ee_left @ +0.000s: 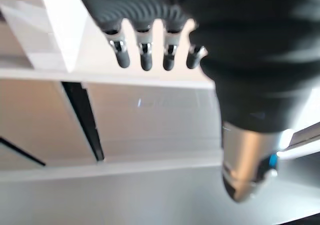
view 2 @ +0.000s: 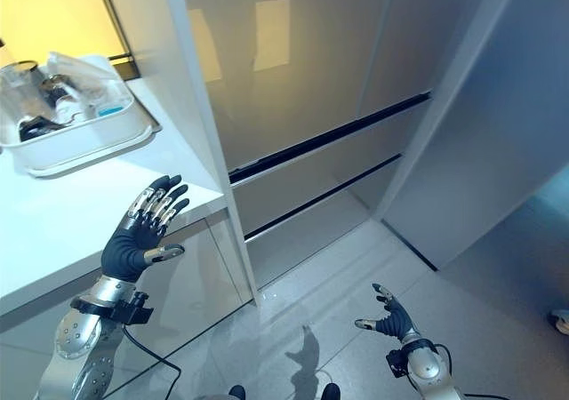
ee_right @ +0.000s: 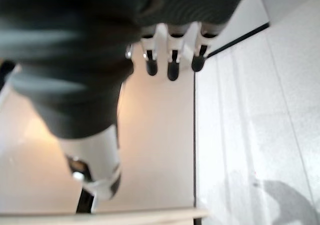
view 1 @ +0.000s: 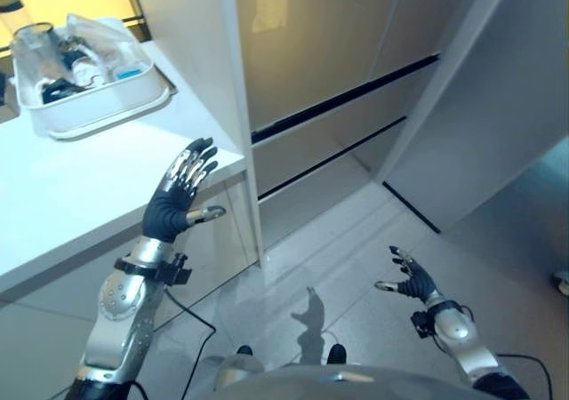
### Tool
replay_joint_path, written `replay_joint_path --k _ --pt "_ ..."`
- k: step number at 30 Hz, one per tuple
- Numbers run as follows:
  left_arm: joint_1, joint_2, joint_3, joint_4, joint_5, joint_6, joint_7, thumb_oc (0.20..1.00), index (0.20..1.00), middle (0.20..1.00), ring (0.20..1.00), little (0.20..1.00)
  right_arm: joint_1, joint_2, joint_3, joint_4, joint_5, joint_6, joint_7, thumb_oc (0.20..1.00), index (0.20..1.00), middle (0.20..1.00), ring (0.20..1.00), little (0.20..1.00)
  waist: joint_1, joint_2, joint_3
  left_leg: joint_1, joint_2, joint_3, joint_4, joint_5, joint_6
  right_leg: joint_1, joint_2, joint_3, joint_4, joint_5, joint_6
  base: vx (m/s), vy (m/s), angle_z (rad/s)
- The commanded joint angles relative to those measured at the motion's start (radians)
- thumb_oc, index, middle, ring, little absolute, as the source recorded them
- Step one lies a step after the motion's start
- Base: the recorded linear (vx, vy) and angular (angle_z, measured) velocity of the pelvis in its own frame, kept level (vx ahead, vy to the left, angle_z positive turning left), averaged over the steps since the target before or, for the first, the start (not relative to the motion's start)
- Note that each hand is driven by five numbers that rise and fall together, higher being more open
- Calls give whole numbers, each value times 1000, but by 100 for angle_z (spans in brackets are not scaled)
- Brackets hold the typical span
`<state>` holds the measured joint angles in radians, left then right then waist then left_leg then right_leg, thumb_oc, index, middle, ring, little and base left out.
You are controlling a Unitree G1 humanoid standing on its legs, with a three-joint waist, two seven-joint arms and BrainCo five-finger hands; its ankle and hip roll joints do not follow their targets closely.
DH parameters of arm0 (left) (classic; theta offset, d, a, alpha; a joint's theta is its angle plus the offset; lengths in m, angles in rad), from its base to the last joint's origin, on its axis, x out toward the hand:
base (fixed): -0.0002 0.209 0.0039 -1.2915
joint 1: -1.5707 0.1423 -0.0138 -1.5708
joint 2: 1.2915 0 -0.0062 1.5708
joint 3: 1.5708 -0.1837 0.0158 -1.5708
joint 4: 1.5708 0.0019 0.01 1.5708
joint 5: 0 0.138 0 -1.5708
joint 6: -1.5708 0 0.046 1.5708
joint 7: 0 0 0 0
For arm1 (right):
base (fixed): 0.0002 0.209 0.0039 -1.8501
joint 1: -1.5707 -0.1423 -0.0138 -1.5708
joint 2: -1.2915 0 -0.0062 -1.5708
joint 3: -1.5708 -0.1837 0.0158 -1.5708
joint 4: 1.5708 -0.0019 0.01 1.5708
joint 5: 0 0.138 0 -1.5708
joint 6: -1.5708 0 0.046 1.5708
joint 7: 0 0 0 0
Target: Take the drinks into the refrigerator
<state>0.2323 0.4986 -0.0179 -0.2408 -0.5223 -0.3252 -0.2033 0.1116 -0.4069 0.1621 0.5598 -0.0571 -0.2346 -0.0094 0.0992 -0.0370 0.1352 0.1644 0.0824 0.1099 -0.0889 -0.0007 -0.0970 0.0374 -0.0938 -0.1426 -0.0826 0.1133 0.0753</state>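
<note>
Left robot hand (view 1: 182, 191) raised beside table (view 1: 71, 196) edge, fingers straight and spread, holds nothing. Right robot hand (view 1: 411, 280) low over floor (view 1: 356, 267), fingers relaxed and apart, also holds nothing. Drinks likely among clear containers in white tray (view 1: 116, 102) at far part of table, well apart from both hands; which item is a drink, cannot tell. Judged: clear bottle light, smooth, perhaps slippery; grasp round middle of body, keep upright. Refrigerator (view 1: 338, 71) stands just beside table, doors closed.

Glossy refrigerator (view 1: 338, 53) panels, white plastic tray (view 1: 98, 107), smooth countertop (view 1: 71, 196).
</note>
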Motion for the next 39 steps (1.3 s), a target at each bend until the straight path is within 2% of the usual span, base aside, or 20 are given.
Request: replay_joint_path --k 1,7,13,14,19,21,23,24,25,26,27,28,29,30,33,35,39 --pt "-5 38 -1 7 43 -69 -12 1000 1000 1000 1000 1000 -79 -32 18 -26 22 -55 -12 1000 1000 1000 1000 1000 7 -1 7 -4 -45 38 11 -70 61 3 -2 11 102 -72 53 -17 8 -40" --pt "16 84 -53 124 24 -55 -84 1000 1000 1000 1000 1000 -92 -35 26 -31 21 -61 -4 1000 1000 1000 1000 1000 -10 7 4 16 -40 87 4 -69 65 -17 11 69 106 -57 62 -5 12 -36" --pt "16 121 -115 217 6 -30 -144 1000 1000 1000 1000 1000 -105 -42 37 -34 28 -62 8 1000 1000 1000 1000 1000 -26 14 -1 23 -38 102 2 -72 71 -23 16 95 113 -52 67 -6 15 -15" --pt "13 124 -139 277 21 -24 -156 1000 1000 1000 1000 1000 -111 -43 47 -30 31 -64 13 1000 1000 1000 1000 1000 -29 13 -2 22 -36 106 2 -69 71 -27 17 105 115 -50 67 -25 1 -15" --pt "-12 108 -169 416 112 -24 -110 1000 1000 1000 1000 1000 -117 -41 54 -23 41 -64 11 1000 1000 1000 1000 1000 -34 11 -5 9 -37 91 2 -67 72 -26 16 99 111 -49 64 -26 -3 -6" --pt "-32 73 -181 571 230 -15 -43 1000 1000 1000 1000 1000 -119 -38 60 -13 45 -60 4 1000 1000 1000 1000 1000 -41 6 -7 -5 -39 79 2 -66 75 -31 13 95 109 -46 63 -42 0 1" --pt "-53 15 -180 717 287 2 1 1000 1000 1000 1000 1000 -123 -26 71 23 45 -57 0 1000 1000 1000 1000 1000 -44 3 -9 -11 -42 75 2 -64 77 -30 10 93 106 -44 63 -18 2 1" --pt "-57 12 -181 723 290 -1 2 1000 1000 1000 1000 1000 -125 -27 72 24 45 -58 -1 1000 1000 1000 1000 1000 -44 4 -8 -11 -42 75 2 -64 77 -30 10 92 106 -44 63 0 0 0" --pt "-97 -53 -167 893 413 10 84 1000 1000 1000 1000 1000 -130 -10 87 85 32 -44 -16 1000 1000 1000 1000 1000 -46 2 -9 -15 -47 71 2 -63 79 -29 6 89 100 -41 63 0 0 0" --pt "-98 -54 -168 894 413 10 84 1000 1000 1000 1000 1000 -130 -10 87 86 32 -44 -16 1000 1000 1000 1000 1000 -46 2 -9 -15 -47 70 2 -63 79 -29 6 88 100 -41 63 0 0 0" --pt "-136 -113 -151 1061 470 32 126 1000 1000 1000 1000 1000 -137 7 112 158 22 -36 -17 1000 1000 1000 1000 1000 -47 1 -11 -19 -50 69 2 -62 81 -30 3 88 96 -38 62 0 0 0" --pt "-156 -143 -127 1167 487 53 145 1000 1000 1000 1000 1000 -138 19 130 215 9 -26 -13 1000 1000 1000 1000 1000 -46 0 -14 -19 -50 69 2 -61 81 -30 2 89 96 -38 61 0 0 0" --pt "-156 -143 -127 1167 487 53 145 1000 1000 1000 1000 1000 -138 19 130 215 9 -26 -13 1000 1000 1000 1000 1000 -46 0 -14 -19 -50 69 2 -61 81 -30 2 89 96 -38 61 0 0 0" --pt "-192 -187 -86 1327 494 79 168 1000 1000 1000 1000 1000 -141 42 146 311 -5 -10 -13 1000 1000 1000 1000 1000 -47 0 -18 -20 -52 66 2 -61 79 -25 -1 83 95 -41 59 0 0 0" --pt "-216 -222 -49 1455 516 110 209 1000 1000 1000 1000 1000 -126 96 130 460 33 17 -13 1000 1000 1000 1000 1000 -51 -2 -24 -17 -54 57 2 -63 79 -12 -3 75 91 -44 55 21 2 8" --pt "-219 -234 -29 1492 495 120 200 1000 1000 1000 1000 1000 -119 141 86 573 110 38 -4 1000 1000 1000 1000 1000 -51 0 -30 -13 -55 52 2 -63 78 -4 -3 70 88 -49 52 31 -1 5" --pt "-217 -247 -4 1516 438 134 197 1000 1000 1000 1000 1000 -109 190 1 682 250 56 4 1000 1000 1000 1000 1000 -52 4 -36 -11 -57 36 2 -64 77 9 -8 61 81 -52 50 5 2 1"
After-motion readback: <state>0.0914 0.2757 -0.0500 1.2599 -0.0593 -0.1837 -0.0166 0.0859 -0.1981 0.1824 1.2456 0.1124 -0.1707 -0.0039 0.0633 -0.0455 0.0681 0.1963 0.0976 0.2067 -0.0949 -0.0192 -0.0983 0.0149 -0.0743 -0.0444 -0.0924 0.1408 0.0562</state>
